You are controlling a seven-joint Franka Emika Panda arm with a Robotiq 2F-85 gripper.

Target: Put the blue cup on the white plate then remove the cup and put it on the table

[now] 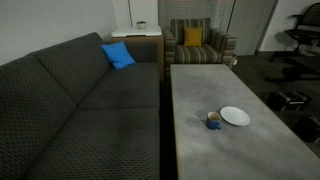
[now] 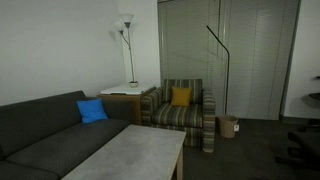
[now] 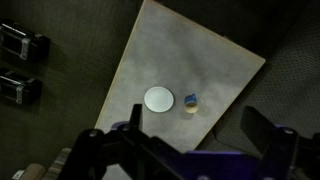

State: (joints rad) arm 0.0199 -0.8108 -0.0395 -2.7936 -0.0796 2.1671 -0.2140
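The blue cup [image 1: 213,120] stands upright on the grey stone-like table [image 1: 200,90], just beside the white plate [image 1: 235,116] and apart from it. From high above, the wrist view shows the cup [image 3: 190,101] next to the plate [image 3: 158,98] near one end of the table [image 3: 180,50]. My gripper [image 3: 196,115] hangs far above them, open, with nothing between its dark fingers [image 3: 262,130]. Neither exterior view shows the gripper. One exterior view shows only the bare far end of the table [image 2: 130,155], with cup and plate out of view.
A dark grey sofa [image 1: 80,100] with a blue pillow [image 1: 117,55] runs along one long side of the table. A striped armchair [image 1: 195,45] and a white side table [image 1: 138,38] stand beyond its far end. Two black boxes [image 3: 20,45] lie on the floor.
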